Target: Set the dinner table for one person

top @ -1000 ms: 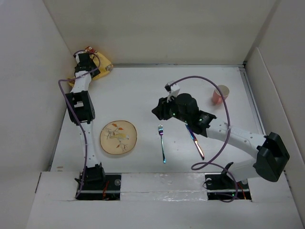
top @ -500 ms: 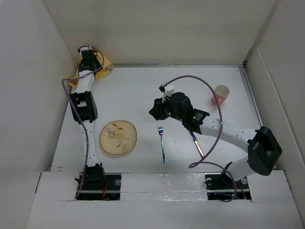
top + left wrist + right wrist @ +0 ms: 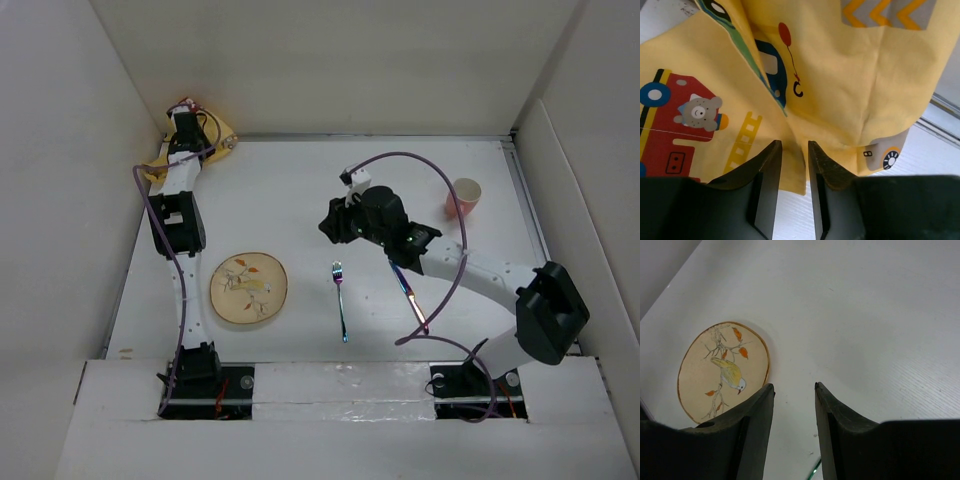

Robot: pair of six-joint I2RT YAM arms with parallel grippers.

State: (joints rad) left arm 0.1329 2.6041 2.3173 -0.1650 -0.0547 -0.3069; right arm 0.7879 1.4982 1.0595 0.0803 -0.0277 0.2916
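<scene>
Left pincer [image 3: 792,145]: jaws nearly together, with a narrow gap over a fold of the yellow placemat [image 3: 855,90] — cannot tell whether the cloth is actually pinched. Right pincer [image 3: 794,386]: parted a little, holding nothing, hovering above the desk [image 3: 290,190], which spreads white under both arms between the wall panels [image 3: 60,200]. The placemat sits bunched in the desk's far-left corner. Judgement: the step in hand is fetching the mat. You should bite the cloth near its edge, confirm the hold, then lift before dragging so the folds fall open. Steer it clear of the plate [image 3: 248,288] — and the fork [image 3: 340,300].
</scene>
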